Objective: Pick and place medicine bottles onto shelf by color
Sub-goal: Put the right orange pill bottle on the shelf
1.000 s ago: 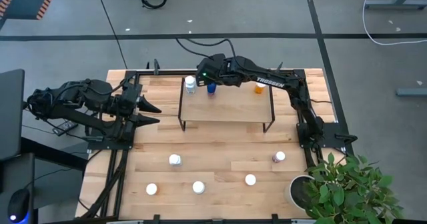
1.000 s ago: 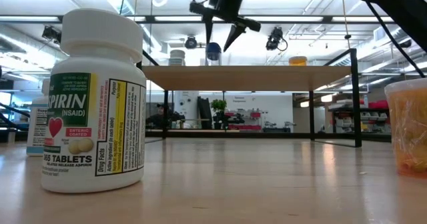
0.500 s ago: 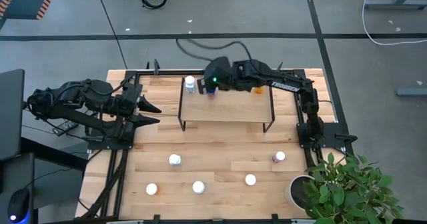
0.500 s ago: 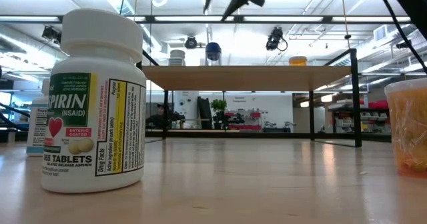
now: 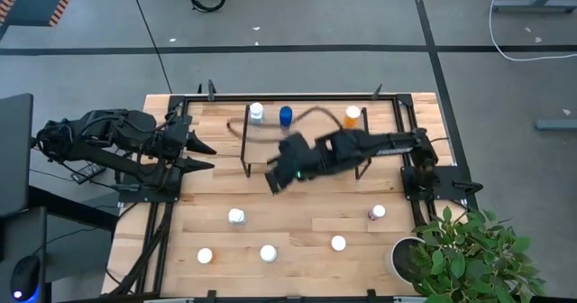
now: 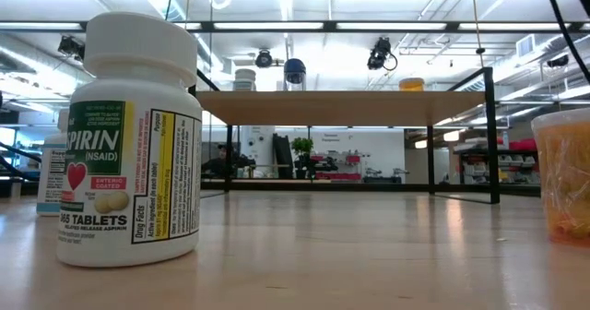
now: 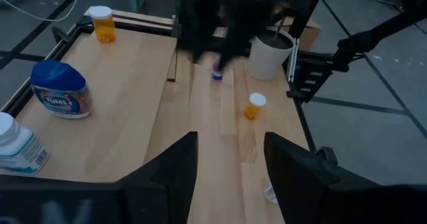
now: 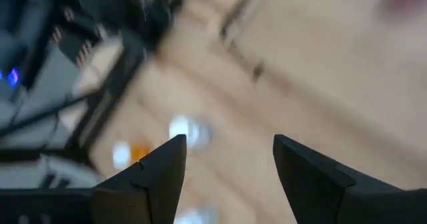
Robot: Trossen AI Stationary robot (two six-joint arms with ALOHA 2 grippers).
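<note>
The shelf point(image 5: 265, 139) stands at the table's far middle. On it stand a white bottle point(image 5: 257, 114), the blue bottle point(image 5: 286, 115) and an orange bottle point(image 5: 352, 116). Several more bottles stand on the table near the front, among them a white one point(image 5: 236, 216) and the pinkish-purple one point(image 5: 377, 213). My right gripper point(image 5: 274, 183) is open and empty, blurred with motion, above the shelf's front left part. My left gripper point(image 5: 204, 154) is open and waits at the table's left edge. In the low view neither gripper shows.
A potted plant point(image 5: 469, 249) and its white pot point(image 7: 270, 54) stand at the near right corner. The aspirin bottle point(image 6: 129, 139) stands close to the low camera, and an orange bottle point(image 6: 562, 176) is at that view's right. Bare wood lies between the shelf and the front bottles.
My right gripper has risen from beside the blue bottle on the shelf, out of the top of the low view. It has then swung fast toward the table's near edge, over the shelf's front. The blue bottle has stayed upright on the shelf.
</note>
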